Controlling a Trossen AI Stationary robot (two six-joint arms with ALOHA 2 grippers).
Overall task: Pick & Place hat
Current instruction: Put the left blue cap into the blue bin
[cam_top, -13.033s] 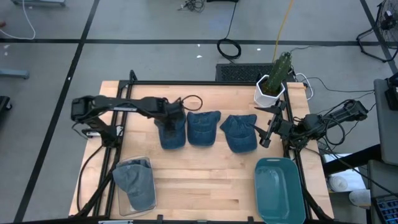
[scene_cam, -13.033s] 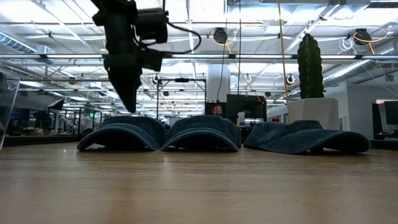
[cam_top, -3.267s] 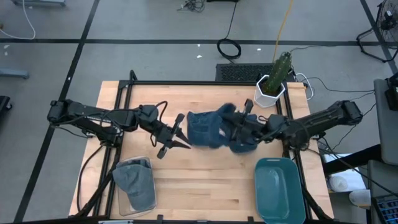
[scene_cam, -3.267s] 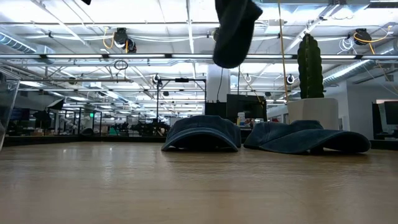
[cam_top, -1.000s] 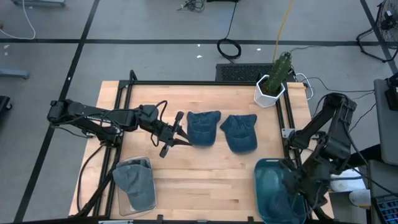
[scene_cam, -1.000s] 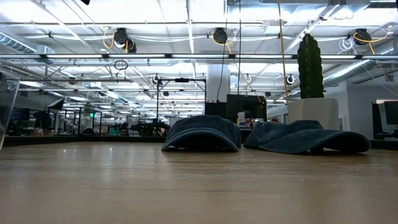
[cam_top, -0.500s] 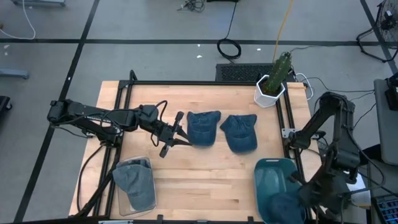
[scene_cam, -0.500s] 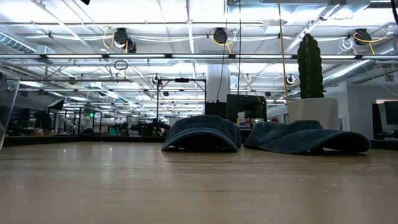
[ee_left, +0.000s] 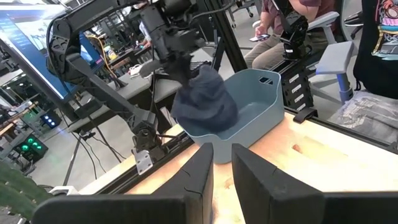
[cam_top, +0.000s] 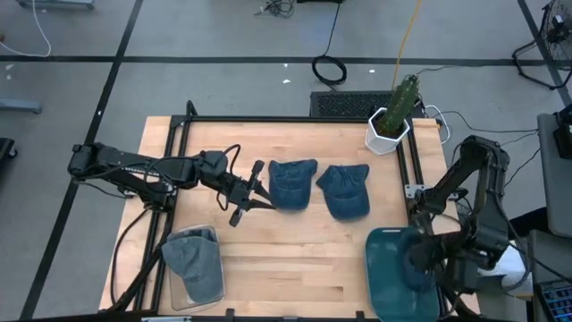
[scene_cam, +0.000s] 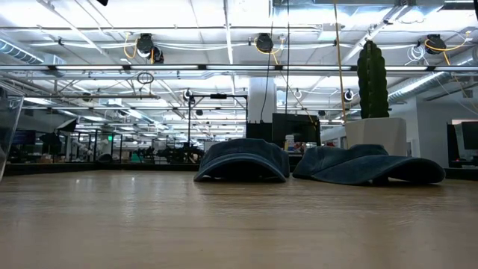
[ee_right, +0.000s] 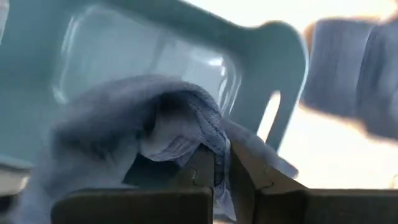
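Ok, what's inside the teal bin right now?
The right gripper, shut on a blue hat, holds it over the teal bin; the hat hides part of the floor.

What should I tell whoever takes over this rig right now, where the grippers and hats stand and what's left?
Right gripper: shut on a dark blue denim cap, hanging over the teal plastic bin at the table's near right corner.
Left gripper: holds nothing, waiting just left of the caps at mid-table.
Done: one grey-blue cap lies in the clear plastic tray at the near left corner.
Left: release the held cap into the teal bin, then place the two dark blue caps lying side by side on the wooden table.
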